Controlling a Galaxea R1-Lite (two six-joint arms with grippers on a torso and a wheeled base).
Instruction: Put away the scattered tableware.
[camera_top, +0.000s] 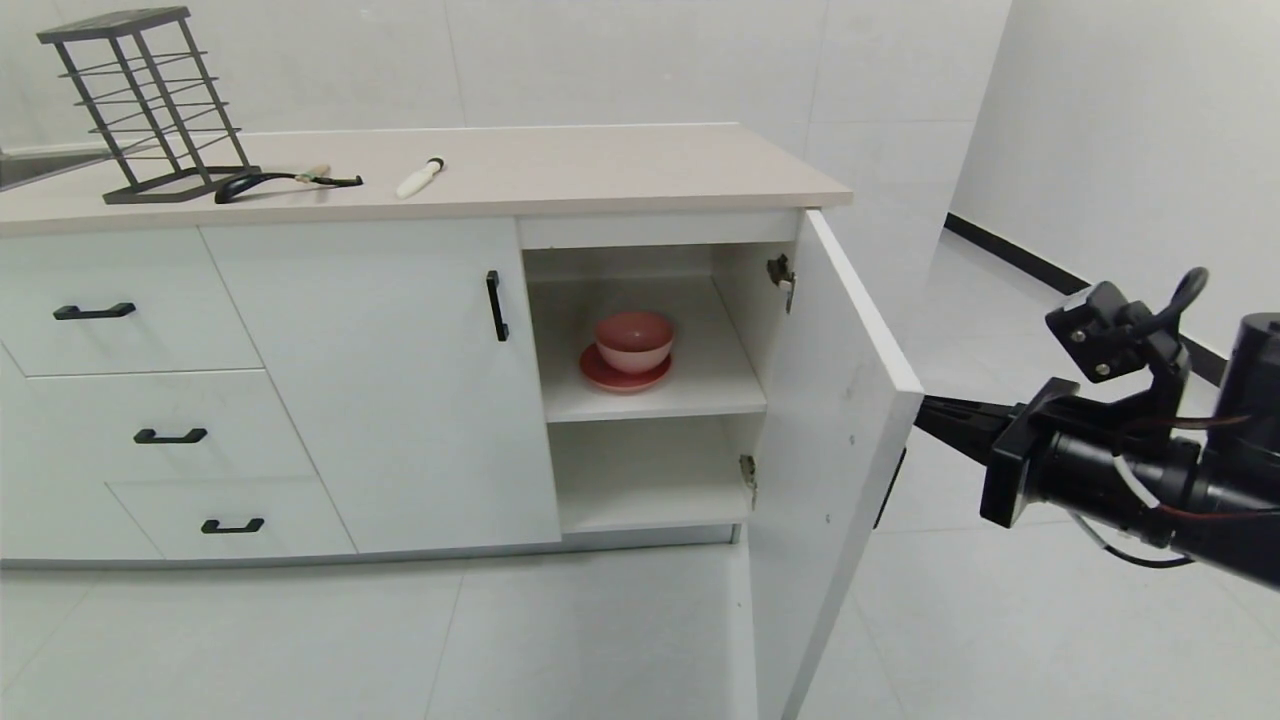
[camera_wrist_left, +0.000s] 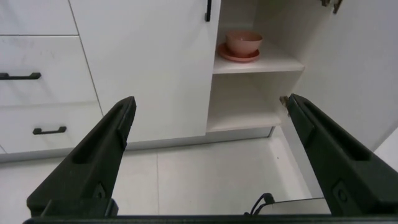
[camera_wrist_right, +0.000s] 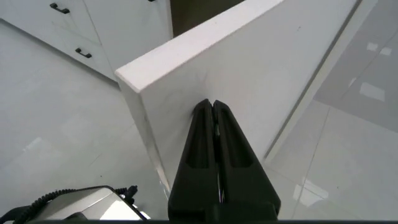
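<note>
The jaws of the right gripper (camera_wrist_right: 213, 107) are pressed together at the open cabinet door (camera_wrist_right: 267, 59); those of the left gripper (camera_wrist_left: 211, 104) are spread.

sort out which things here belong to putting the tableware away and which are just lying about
Job: bowl stacked on plate on the upper cabinet shelf; open cabinet door; right end effector, shut, at the door's outer face.
Lying about: wire rack, dark utensil and white-handled tool on the counter; the two tools may be tableware too.

The right arm (camera_top: 1130, 470) is a black cylindrical housing. A black camera module (camera_top: 1110, 330) is bracketed at 12 o'clock, with black and white cables (camera_top: 1128, 482) alongside. The fingers (camera_wrist_left: 93, 168) are black tapered wedges.
</note>
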